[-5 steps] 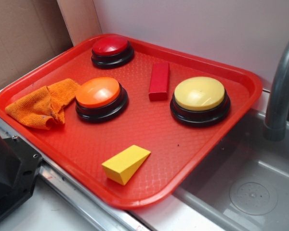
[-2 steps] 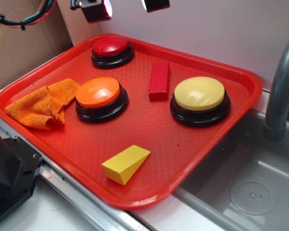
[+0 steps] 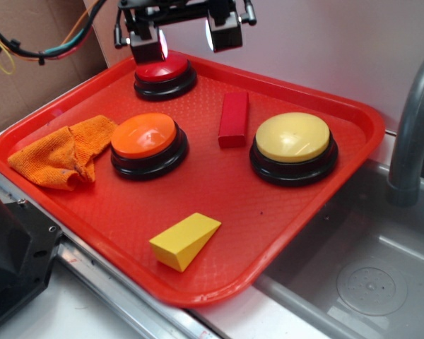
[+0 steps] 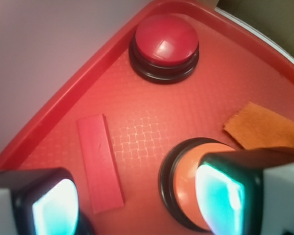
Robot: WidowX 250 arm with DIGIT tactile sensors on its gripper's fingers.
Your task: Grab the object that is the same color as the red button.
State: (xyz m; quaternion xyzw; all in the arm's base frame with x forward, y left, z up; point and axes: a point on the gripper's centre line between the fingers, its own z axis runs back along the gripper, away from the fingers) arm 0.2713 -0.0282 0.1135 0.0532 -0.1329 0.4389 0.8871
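Lower now, gripper (image 3: pixel 186 39) hangs wide open, empty; red block (image 3: pixel 234 119) seemingly below, between its 2 fingers.

Kitchen-sink mock-up: metal sink basin (image 3: pixel 367 282), grey faucet (image 3: pixel 412 127), cardboard backdrop (image 3: pixel 35 56), red tray (image 3: pixel 219 191).

The gripper (image 3: pixel 186 39) at the top of the exterior frame is black, with two blocky fingers (image 3: pixel 224 34) carrying pale, glossy pads. Black, red, green and yellow cables (image 3: pixel 28 44) loop from the upper left. In the wrist view the pads (image 4: pixel 219 196) glow teal-white within dark housings.
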